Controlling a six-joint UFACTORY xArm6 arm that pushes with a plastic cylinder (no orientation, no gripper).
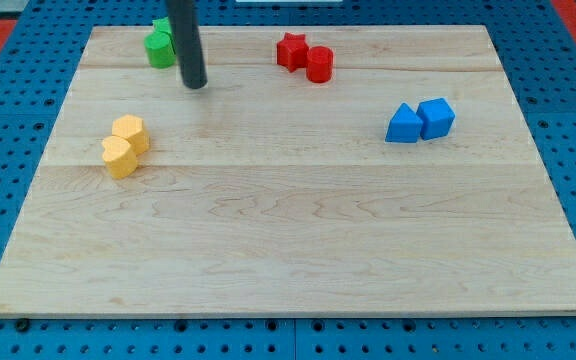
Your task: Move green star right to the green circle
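Observation:
My tip (195, 85) rests on the board near the view's top left. Just to its upper left sit the two green blocks. The front one, a round green circle (159, 48), shows clearly. The green star (163, 27) is behind it and partly hidden by the rod. The tip stands just right of and slightly below the green pair, a small gap apart from them.
A red star (291, 49) touches a red cylinder (319, 64) at the top centre. A blue triangle (403, 124) and a blue cube (436, 117) sit together at the right. Two yellow blocks (124, 146) sit at the left. The wooden board (298, 230) lies on a blue pegboard.

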